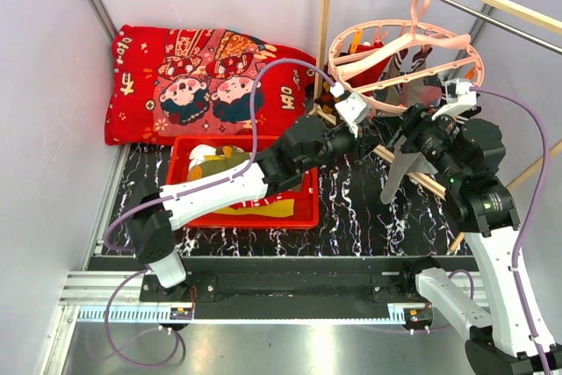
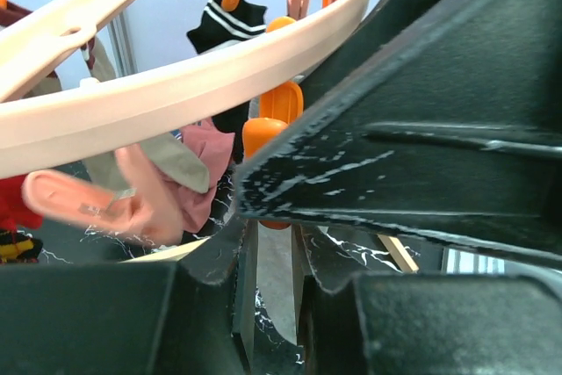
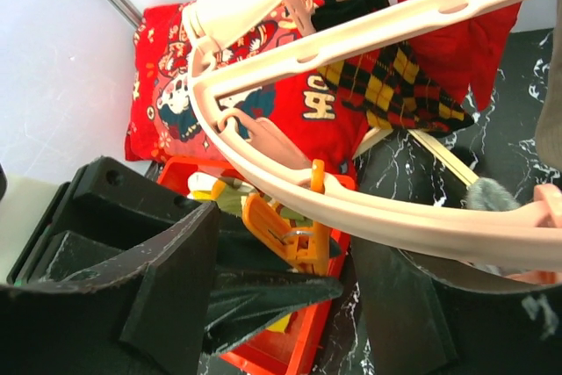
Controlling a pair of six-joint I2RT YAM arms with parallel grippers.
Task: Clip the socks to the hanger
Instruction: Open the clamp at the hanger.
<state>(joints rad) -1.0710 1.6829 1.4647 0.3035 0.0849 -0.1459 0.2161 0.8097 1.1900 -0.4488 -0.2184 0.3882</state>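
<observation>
The pale-pink ring hanger (image 1: 404, 59) hangs at the upper right from its hook. A grey sock (image 1: 399, 169) hangs under its near rim. My left gripper (image 1: 384, 132) reaches there; in the left wrist view the gripper (image 2: 272, 243) is shut on the grey sock (image 2: 277, 270), just below an orange clip (image 2: 268, 133). My right gripper (image 1: 423, 127) is open; in its wrist view the right gripper (image 3: 294, 248) has its jaws on either side of an orange clip (image 3: 290, 234) under the rim (image 3: 395, 217). A black white-striped sock (image 2: 226, 19), an argyle sock (image 3: 395, 85) and a red sock (image 3: 448, 24) hang clipped.
A red bin (image 1: 303, 208) holding more socks (image 1: 219, 164) sits on the marble table left of centre. The red cartoon-print cushion (image 1: 202, 81) lies behind it. Wooden rack poles (image 1: 325, 24) stand beside the hanger and one runs under it (image 1: 421, 177).
</observation>
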